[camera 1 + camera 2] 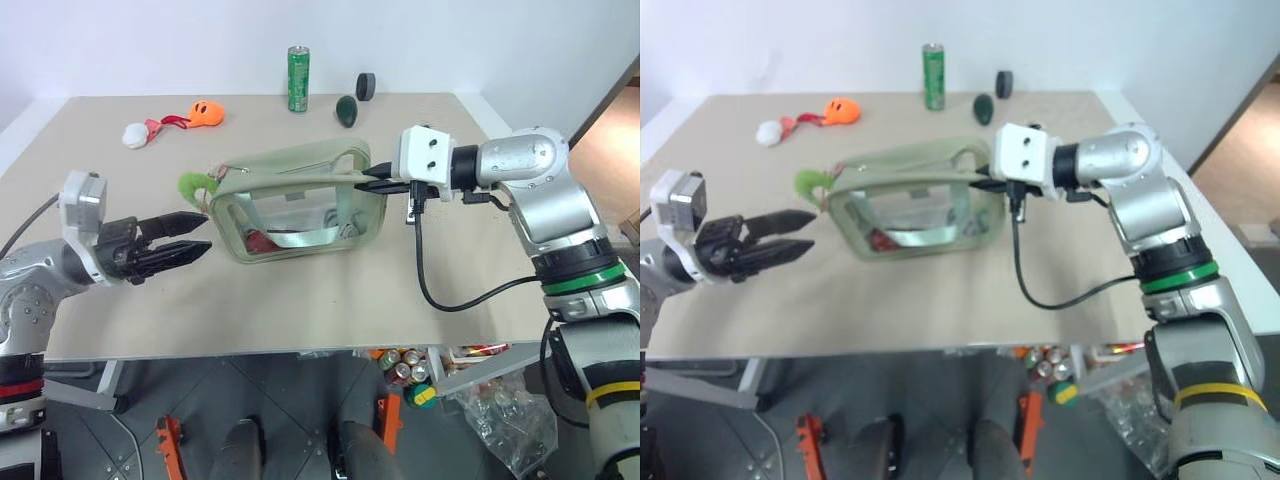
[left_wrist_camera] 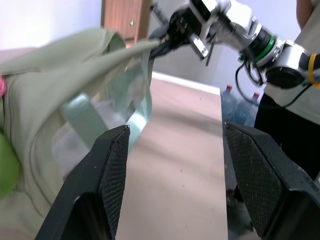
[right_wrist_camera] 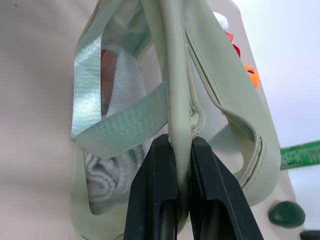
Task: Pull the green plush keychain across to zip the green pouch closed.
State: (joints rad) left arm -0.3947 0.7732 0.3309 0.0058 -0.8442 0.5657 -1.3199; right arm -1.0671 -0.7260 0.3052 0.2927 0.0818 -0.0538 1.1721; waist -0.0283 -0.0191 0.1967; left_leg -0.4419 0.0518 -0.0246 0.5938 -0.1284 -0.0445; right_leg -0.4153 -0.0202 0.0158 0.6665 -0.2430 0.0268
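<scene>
Right gripper (image 1: 368, 183) pinches the top edge of the green pouch (image 1: 300, 205) at its right end, both black fingers (image 3: 159, 190) pressed flat against the fabric beside the zipper. Left gripper (image 1: 195, 238) hangs just off the pouch's left end, fingers spread with nothing between them. Lying at that left end is the green plush keychain (image 1: 193, 184) (a bright lime blob, touching the pouch's corner). On the table (image 1: 300, 300) behind the pouch stand a green can (image 1: 298, 78) and a dark green egg-shaped object (image 1: 346, 110); an orange plush (image 1: 205, 112) lies far left.
</scene>
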